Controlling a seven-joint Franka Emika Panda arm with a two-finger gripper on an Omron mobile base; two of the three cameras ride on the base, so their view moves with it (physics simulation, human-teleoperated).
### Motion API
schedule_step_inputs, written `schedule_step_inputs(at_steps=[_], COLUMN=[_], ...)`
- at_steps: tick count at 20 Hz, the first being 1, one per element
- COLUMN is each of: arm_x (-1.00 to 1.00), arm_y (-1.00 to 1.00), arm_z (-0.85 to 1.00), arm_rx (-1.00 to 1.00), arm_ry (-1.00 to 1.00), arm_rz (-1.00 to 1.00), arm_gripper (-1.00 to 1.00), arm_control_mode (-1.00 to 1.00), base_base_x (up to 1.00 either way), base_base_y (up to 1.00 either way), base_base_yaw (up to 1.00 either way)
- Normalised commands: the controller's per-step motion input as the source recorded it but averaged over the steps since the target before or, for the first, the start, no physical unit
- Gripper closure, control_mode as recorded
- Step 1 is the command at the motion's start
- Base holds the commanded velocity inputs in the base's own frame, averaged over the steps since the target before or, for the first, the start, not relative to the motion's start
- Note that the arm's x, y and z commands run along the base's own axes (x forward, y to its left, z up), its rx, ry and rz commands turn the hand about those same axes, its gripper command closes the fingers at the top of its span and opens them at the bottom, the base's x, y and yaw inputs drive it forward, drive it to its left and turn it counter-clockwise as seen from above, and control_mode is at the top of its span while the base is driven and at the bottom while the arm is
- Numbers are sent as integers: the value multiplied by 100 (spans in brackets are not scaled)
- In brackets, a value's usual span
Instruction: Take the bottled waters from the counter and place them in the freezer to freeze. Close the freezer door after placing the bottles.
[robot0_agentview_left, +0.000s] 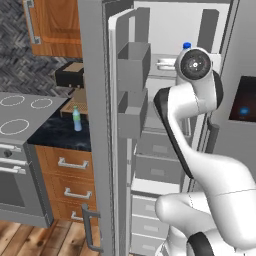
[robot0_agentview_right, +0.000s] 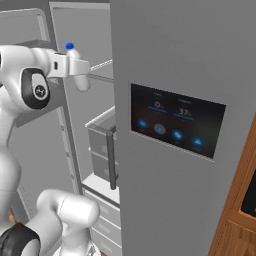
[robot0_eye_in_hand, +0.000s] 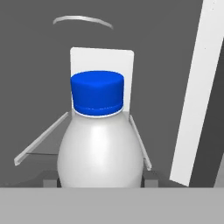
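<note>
The arm reaches up into the open freezer (robot0_agentview_left: 165, 130), whose white interior shows shelves and grey drawers (robot0_agentview_left: 157, 160). The gripper (robot0_eye_in_hand: 100, 183) is clamped on the white bottle (robot0_eye_in_hand: 100, 148), one dark finger pressed against each side of its body around the middle; the bottle stands upright between them with its blue cap (robot0_eye_in_hand: 97, 92) toward the top of the hand view. In the right base view the white bottle (robot0_agentview_right: 80, 70) sits at the end of the hand, level with the upper wire shelf (robot0_agentview_right: 100, 70); whether it rests on that shelf or hangs just above it cannot be told. In the left base view the blue cap (robot0_agentview_left: 186, 46) shows just above the arm's wrist joint. The freezer door (robot0_agentview_left: 97, 125) stands open to the left, its grey bins (robot0_agentview_left: 132, 62) facing the interior. Beyond the door, the green-capped bottle (robot0_agentview_left: 77, 119) stands upright on the black marbled counter (robot0_agentview_left: 60, 132), beside the grey stovetop (robot0_agentview_left: 25, 112). The adjoining door carries a dark, blue-lit panel (robot0_agentview_right: 175, 125)
</note>
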Motion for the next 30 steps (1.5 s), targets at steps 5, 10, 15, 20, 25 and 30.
schedule_step_inputs(at_steps=[5,10,15,20,25,30], arm_x=[26,47,38,32,18,16], arm_y=[-1,-3,-3,0,0,-2], arm_z=[0,0,0,0,0,0], arm_rx=[0,1,3,4,12,6], arm_ry=[0,0,0,0,5,0], arm_rz=[-2,0,0,0,0,0], arm_gripper=[100,100,100,100,100,100], arm_control_mode=[-100,-100,-100,-100,-100,-100], base_base_x=[0,0,0,0,0,0], base_base_y=[0,0,0,0,0,0], base_base_yaw=[0,0,0,0,0,0])
